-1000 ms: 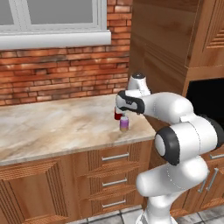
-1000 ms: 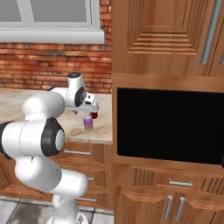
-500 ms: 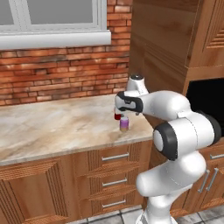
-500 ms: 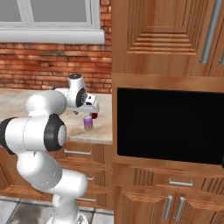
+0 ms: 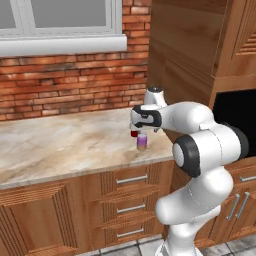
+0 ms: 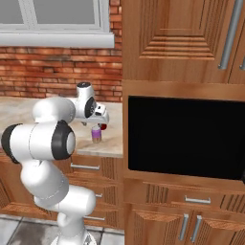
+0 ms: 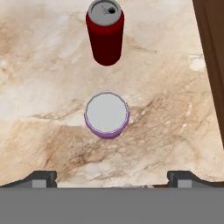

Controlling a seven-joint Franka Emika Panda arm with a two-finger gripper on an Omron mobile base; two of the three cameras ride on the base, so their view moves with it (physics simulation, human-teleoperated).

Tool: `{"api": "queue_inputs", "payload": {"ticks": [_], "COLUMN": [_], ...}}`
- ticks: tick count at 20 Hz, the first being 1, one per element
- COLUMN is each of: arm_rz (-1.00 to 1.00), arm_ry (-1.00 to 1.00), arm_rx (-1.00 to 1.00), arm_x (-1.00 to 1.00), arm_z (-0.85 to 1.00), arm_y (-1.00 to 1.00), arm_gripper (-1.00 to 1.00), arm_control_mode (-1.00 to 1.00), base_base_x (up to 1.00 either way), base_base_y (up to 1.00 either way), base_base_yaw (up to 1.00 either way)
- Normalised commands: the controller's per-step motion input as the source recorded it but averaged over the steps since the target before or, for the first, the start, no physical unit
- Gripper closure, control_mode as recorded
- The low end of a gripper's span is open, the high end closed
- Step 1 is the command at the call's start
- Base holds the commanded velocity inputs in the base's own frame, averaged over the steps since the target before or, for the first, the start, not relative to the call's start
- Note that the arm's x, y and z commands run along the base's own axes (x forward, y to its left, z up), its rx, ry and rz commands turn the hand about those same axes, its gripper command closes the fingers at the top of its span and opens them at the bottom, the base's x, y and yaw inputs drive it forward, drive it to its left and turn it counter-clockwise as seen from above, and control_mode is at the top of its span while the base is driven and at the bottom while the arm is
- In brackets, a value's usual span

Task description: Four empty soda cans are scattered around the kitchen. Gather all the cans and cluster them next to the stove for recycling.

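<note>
From the left, the marble table (image 5: 55, 147) runs bare under the brick wall (image 5: 65, 87) and window (image 5: 60, 20) until its right end, where the arm reaches out and the gripper (image 5: 141, 131) hangs low over two small things standing close together, just short of the tall wooden cabinet (image 5: 185, 60). In the hand view the nearer one is a short purple-sided cup with a flat pale top (image 7: 106, 115), sitting almost midway between the spread fingers (image 7: 41, 178) — which stand as wide as they go and hold nothing. Beyond it, apart but near, stands a soda can (image 7: 105, 37), red with a silver top and pull-tab, upright on the marble. That can is the one the task wants; the purple cup is not. The stove is nowhere near this spot, so a carry lies ahead. An empty can should be very light, thin-walled and easy to dent, smooth and a little slippery — best taken across the middle of its round body with a gentle squeeze, kept upright. To the right, the dark oven front (image 6: 184, 136) sits in the cabinet.
</note>
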Motion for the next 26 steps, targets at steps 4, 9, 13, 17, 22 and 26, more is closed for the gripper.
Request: {"api": "queue_inputs", "payload": {"ticks": [4, 9, 13, 17, 22, 26], "arm_rz": [0.0, 0.0, 0.0, 0.0, 0.0, 0.0], "arm_ry": [0.02, 0.02, 0.02, 0.01, 0.01, 0.01], "arm_rx": [0.0, 0.0, 0.0, 0.0, 0.0, 0.0], "arm_x": [0.13, 0.12, 0.12, 0.13, 0.12, 0.1], "arm_z": [-0.08, -0.09, -0.09, -0.09, -0.1, -0.11], "arm_y": [0.0, 0.0, 0.0, 0.0, 0.01, 0.02], "arm_gripper": [-1.0, -1.0, -1.0, -1.0, -1.0, -1.0], "arm_control_mode": [-1.0, -1.0, -1.0, -1.0, -1.0, -1.0], "base_base_x": [0.0, 0.0, 0.0, 0.0, 0.0, 0.0], "base_base_y": [0.0, 0.0, 0.0, 0.0, 0.0, 0.0], "base_base_yaw": [0.0, 0.0, 0.0, 0.0, 0.0, 0.0]}}
